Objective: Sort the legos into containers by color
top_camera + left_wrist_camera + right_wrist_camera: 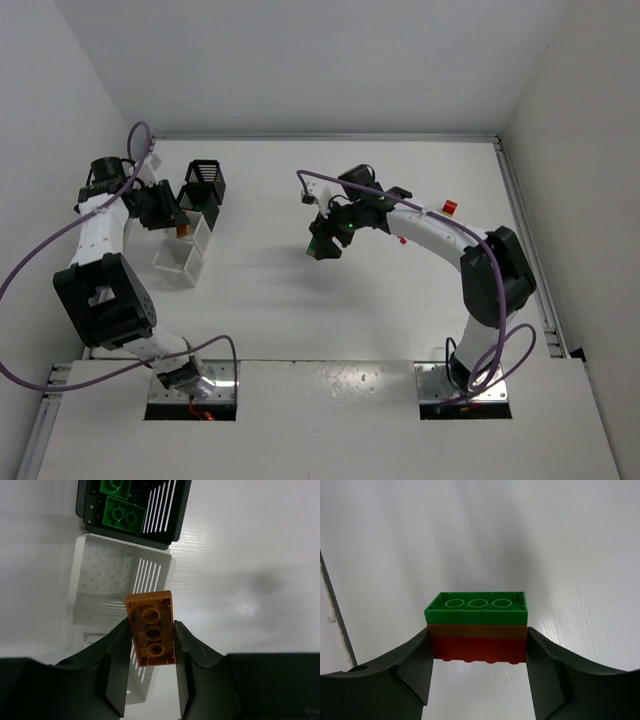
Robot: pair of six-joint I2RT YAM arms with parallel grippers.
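My left gripper (176, 226) is shut on an orange lego brick (150, 629), held underside up over the edge of a white slotted container (117, 577). Beyond it, a black container (165, 515) holds green bricks (123, 516). In the top view the black container (205, 183) and two white containers (203, 232) (177, 263) stand in a row. My right gripper (323, 246) is shut on a stack of green (476, 609), orange and red (477, 647) bricks, held above the bare table at mid-table.
A small red and yellow lego piece (450, 207) lies at the far right, and a tiny red piece (402, 240) lies beside the right arm. A third white container edge (142, 682) shows under my left fingers. Metal rails run along the table's right edge (525, 235).
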